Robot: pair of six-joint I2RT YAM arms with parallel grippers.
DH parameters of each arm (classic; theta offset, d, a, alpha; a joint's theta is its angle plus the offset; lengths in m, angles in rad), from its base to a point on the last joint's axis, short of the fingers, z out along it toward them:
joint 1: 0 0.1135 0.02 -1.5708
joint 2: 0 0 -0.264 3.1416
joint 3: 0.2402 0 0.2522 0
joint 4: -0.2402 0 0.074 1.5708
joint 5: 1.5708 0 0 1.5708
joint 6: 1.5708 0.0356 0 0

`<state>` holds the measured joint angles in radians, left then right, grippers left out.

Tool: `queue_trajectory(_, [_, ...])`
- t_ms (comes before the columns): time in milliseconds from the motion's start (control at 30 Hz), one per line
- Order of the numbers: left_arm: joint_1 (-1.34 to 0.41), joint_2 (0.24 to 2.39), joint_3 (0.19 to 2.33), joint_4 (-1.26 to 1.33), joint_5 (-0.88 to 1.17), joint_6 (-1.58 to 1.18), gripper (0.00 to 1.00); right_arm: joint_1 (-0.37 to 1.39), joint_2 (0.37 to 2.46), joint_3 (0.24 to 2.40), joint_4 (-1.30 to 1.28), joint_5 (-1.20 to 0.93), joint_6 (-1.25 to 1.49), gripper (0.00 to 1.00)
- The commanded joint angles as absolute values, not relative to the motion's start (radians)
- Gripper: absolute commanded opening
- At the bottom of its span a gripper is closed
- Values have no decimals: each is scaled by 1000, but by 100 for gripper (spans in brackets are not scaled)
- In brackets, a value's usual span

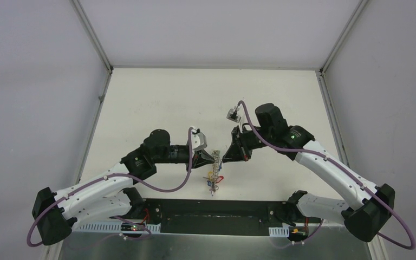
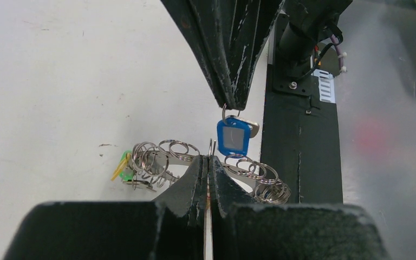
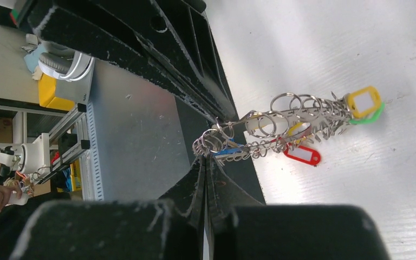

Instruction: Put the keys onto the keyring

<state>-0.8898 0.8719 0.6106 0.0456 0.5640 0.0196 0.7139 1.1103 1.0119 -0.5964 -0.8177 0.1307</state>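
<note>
Silver keyring (image 1: 214, 177) sits lower centre in the top view, between left gripper (image 1: 210, 157) and right gripper (image 1: 226, 157). Left wrist view: left jaws pinch the keyring, right jaws pinch the blue-tagged key (image 2: 233, 138) mid-frame; that thin hold may slip. Right wrist view: the crowded keyring could snag it.

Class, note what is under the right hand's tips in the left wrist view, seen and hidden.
A blue-tagged key, its small ring pinched by the right hand; lower, the keyring, clamped in the left hand. The tag covers most of the key's blade.
</note>
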Motion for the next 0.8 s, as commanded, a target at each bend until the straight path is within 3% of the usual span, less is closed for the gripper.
queue_trajectory(0, [-905,840,621,121,596,51,0,749,1128,1065,-561,-780,91,0])
queue_trajectory(767, [-936,832,620,115,572,55,0,812,1120,1042,-580,-554,111,0])
